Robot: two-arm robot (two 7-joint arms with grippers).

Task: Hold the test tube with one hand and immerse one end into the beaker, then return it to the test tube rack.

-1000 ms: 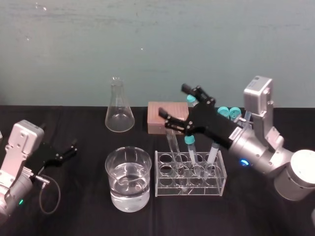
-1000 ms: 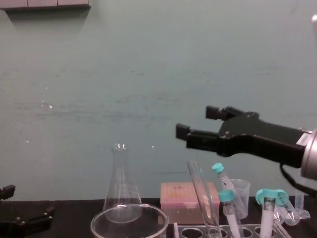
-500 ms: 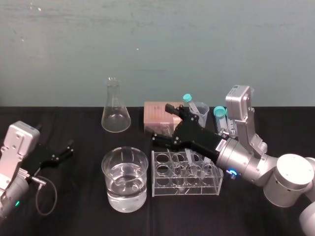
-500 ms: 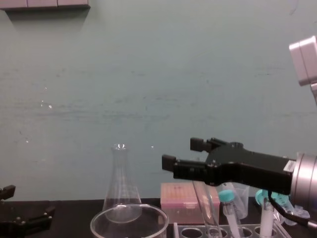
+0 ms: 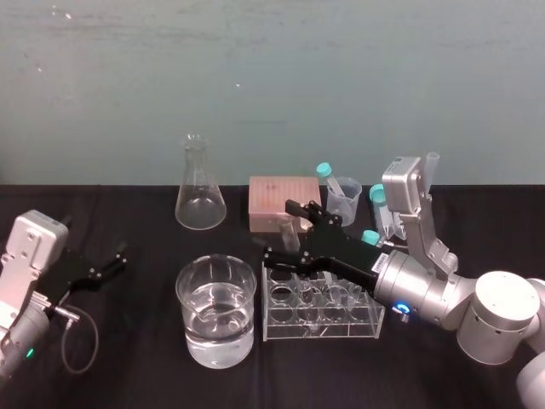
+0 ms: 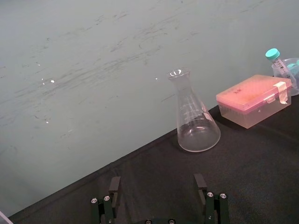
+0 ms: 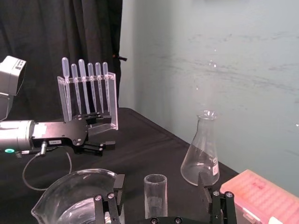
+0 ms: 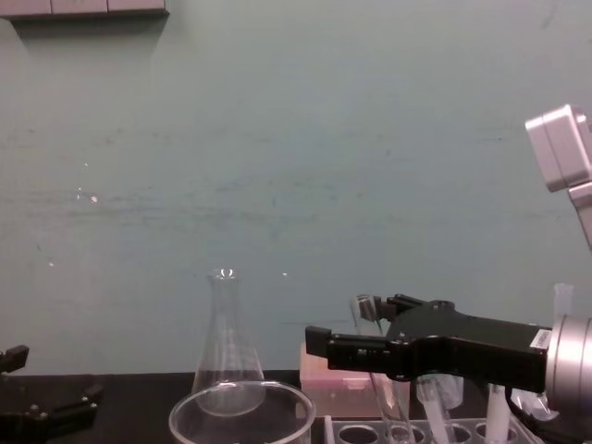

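My left pincer (image 5: 119, 256) idles released. The wide clear glass beaker (image 5: 189, 298) sits just beside the pale translucent rack (image 5: 272, 328), where the long clear glass test tube (image 7: 155, 198) stands between the released jaws of my right pincer (image 5: 288, 232). I should clench gently below the rim, then lift straight.

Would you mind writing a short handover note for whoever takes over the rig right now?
Right end effector: open, fingers either side of the test tube top, not gripping.
Left end effector: open, parked low at far left.
The test tube stands tilted in the test tube rack; the beaker sits left of the rack.
Done: lining up on the tube. Left: grasp, lift, dip one end in beaker, return to rack.
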